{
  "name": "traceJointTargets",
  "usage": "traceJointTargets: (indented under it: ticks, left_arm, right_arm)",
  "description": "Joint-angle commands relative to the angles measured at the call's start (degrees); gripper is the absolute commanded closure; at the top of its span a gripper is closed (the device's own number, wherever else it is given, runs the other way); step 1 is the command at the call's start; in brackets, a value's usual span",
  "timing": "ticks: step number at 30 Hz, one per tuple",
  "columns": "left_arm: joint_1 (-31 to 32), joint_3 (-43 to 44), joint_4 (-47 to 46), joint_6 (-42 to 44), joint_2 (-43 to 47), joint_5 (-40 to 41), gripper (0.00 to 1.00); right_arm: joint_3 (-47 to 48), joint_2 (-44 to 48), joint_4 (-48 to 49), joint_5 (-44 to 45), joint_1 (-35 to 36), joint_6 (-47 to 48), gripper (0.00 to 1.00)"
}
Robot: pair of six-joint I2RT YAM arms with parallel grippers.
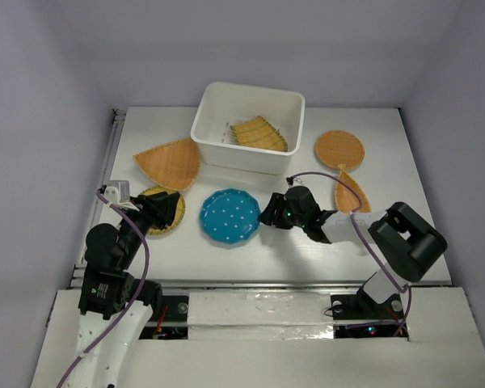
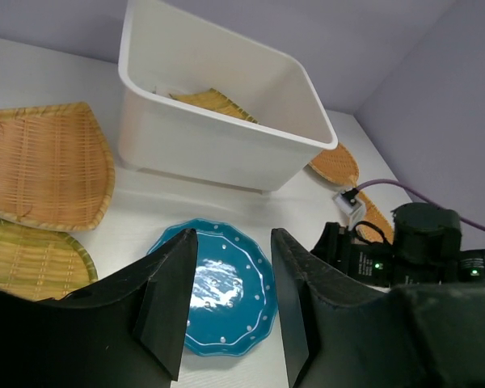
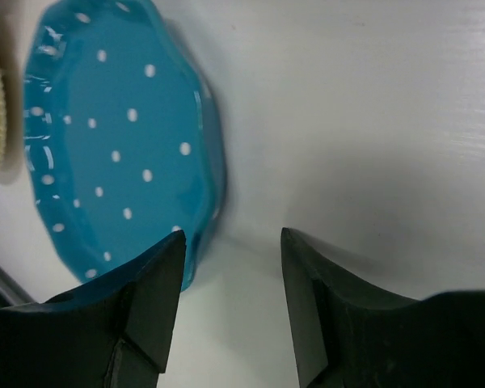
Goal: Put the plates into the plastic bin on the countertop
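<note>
Viewing from above, found teal plate (image 1: 229,217) flat on countertop (image 1: 267,259), before bin (image 1: 218,149) lying lengthwise left-right. From left wrist, saw left gripper (image 2: 233,242) parted, empty, pointing at plate. From right wrist, saw right gripper (image 3: 232,242) parted, empty, beside rim.

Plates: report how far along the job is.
Done: one wicker plate lies in the bin. In hand: nothing held; the right gripper stands open beside the teal plate, the left gripper open too. Left: the teal plate and four wicker plates on the countertop.
</note>
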State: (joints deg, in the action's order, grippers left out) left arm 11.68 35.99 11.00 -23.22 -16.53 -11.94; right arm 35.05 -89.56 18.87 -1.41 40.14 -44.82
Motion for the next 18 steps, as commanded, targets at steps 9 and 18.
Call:
traceJointTargets:
  ticks: [9,18]
  left_arm:
    - [0.36,-0.39,-1.95,0.11,0.01,-0.27,0.6]
    - [0.36,-0.3,-1.86,0.11,0.89,0.08,0.6]
  right_arm:
    - [7.31,-8.26,0.91,6.86,1.17,-0.89,0.58]
    - [11.35,-10.63,-7.08,8.26,2.92,1.84,0.6]
